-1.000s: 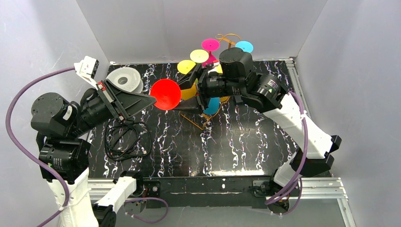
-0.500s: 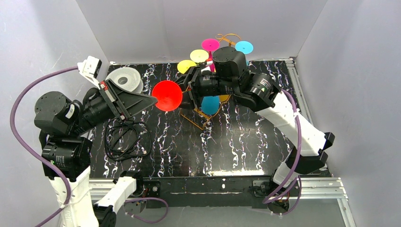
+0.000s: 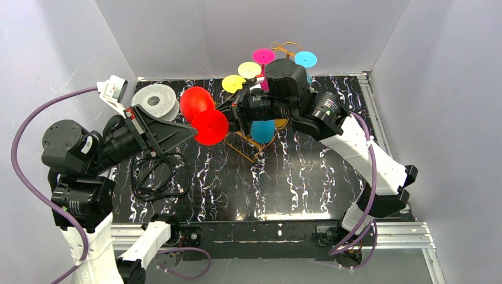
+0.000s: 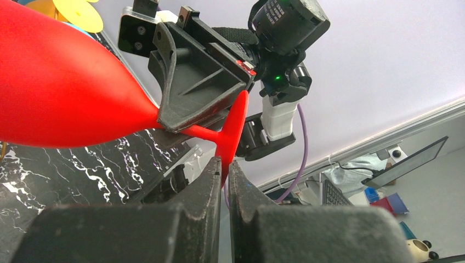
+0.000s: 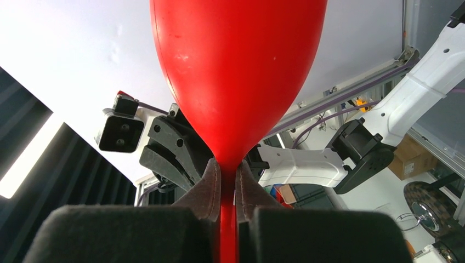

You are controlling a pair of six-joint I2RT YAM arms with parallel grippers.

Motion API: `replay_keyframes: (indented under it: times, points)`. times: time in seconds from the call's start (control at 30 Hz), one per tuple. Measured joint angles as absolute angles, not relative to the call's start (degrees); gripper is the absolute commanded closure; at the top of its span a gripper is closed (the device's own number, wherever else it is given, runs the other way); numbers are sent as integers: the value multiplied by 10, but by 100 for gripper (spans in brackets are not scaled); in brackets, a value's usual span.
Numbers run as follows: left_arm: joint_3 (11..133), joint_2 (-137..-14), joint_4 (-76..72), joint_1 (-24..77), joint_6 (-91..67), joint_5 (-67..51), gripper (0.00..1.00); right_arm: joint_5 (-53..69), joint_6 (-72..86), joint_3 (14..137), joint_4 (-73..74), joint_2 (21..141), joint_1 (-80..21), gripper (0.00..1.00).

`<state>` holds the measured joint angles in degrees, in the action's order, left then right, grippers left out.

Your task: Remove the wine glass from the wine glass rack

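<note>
Robotics lab test cell. Plain white panel walls point(image 3: 237, 29) box in black white-veined tabletop point(image 3: 308, 189). Aluminium profile rail point(image 3: 396, 228) along near edge. Dark flat monitor point(image 4: 408, 164) outside enclosure.

We see the red wine glass point(image 3: 196, 102) off the rack, in the air over the far left part of the table point(image 3: 296, 183). It lies on its side, with its round bowl toward the far left corner and its flat foot facing up and nearer. The wine glass rack point(image 3: 286, 45), thin golden-orange wire with a curled top, stands by the middle of the far edge, and other glasses point(image 3: 263, 56) hang on it with their feet up.
</note>
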<state>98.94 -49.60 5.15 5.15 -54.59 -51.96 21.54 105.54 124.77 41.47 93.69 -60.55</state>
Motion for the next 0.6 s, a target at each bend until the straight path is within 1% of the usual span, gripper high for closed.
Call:
replay_keyframes:
  times: [0.1, 0.13, 0.23, 0.33, 0.5, 0.6]
  points:
    - [989, -494, 59, 51, -540, -519, 100, 215, 1054, 1245, 415, 937, -606, 99]
    - [989, -493, 64, 51, -538, -520, 99, 215, 1054, 1243, 414, 936, -607, 99]
    - [990, -491, 77, 51, -535, -520, 85, 215, 1050, 1239, 415, 935, -609, 99]
    - [990, -489, 90, 51, -534, -519, 66, 212, 1035, 1239, 413, 934, -609, 99]
    - [1001, -482, 132, 51, -531, -517, 46, 206, 1001, 1220, 399, 917, -609, 99]
    - [1013, -477, 156, 51, -528, -516, 39, 202, 978, 1211, 393, 900, -609, 99]
